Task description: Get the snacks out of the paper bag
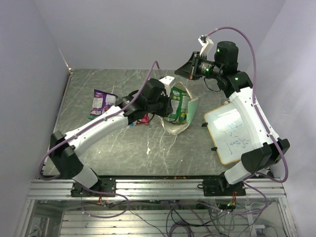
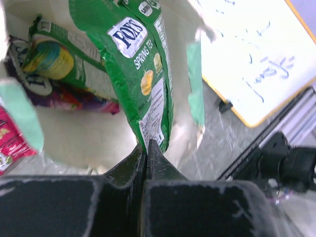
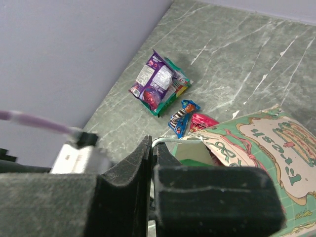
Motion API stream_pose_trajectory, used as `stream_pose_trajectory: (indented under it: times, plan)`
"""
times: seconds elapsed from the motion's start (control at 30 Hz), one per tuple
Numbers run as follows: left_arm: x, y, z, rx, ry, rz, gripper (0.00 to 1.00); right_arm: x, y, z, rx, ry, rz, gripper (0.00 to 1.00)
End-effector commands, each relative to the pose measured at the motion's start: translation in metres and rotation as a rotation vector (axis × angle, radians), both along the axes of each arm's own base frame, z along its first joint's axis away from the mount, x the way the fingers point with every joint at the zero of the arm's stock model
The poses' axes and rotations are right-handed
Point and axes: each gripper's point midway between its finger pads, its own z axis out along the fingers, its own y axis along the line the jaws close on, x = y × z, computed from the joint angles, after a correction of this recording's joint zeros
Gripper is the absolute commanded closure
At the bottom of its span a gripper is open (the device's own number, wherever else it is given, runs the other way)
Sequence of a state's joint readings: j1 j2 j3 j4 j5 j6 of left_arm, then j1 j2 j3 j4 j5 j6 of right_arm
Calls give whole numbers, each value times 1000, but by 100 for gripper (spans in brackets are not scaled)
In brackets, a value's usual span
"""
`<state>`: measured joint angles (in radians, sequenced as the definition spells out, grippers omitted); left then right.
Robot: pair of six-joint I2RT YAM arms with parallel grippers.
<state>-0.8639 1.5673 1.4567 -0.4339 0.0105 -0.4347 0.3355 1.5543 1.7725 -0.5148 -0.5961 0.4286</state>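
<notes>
The paper bag stands upright mid-table with its mouth held up. My left gripper is at the mouth, shut on the lower edge of a green Fox's packet that sticks out of the bag. More snacks show inside: another green packet and a purple-pink one. My right gripper, raised behind the bag, is shut on its white string handle. On the table to the left lie a purple bag, a blue bar and a red packet.
A wood-framed whiteboard with blue scribbles lies to the right of the bag, near the right arm's base. The purple packets sit at the far left of the table. Walls close in the table on the left and back.
</notes>
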Motion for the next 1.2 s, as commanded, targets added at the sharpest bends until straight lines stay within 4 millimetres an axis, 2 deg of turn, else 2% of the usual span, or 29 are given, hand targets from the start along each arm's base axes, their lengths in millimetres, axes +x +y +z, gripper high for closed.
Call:
stream_pose_trajectory:
  times: [0.0, 0.13, 0.3, 0.5, 0.6, 0.73, 0.9, 1.0, 1.17]
  plan:
    - [-24, 35, 49, 25, -62, -101, 93, 3, -7, 15, 3, -64, -20, 100]
    - [-33, 84, 60, 130, -69, -35, 93, 5, -8, 12, -4, -60, -25, 100]
    - [-37, 131, 85, 176, -87, 73, 93, 7, -9, 10, -9, -55, -28, 100]
    - [-13, 203, 111, 299, -133, 373, 93, 7, -7, 6, -4, -40, -15, 100]
    - [4, 235, 103, 360, -98, 453, 93, 5, -6, 6, 0, -37, -7, 100]
    - [29, 272, 82, 427, -17, 510, 93, 2, -3, 4, 12, -21, 17, 100]
    - [57, 318, 48, 418, 85, 532, 93, -4, 2, 3, 29, 7, 51, 100]
    - [73, 330, 39, 376, 124, 543, 93, -7, 7, -1, 33, 24, 73, 100]
    - [92, 329, 15, 327, 204, 482, 93, -13, 18, -7, 37, 47, 113, 100]
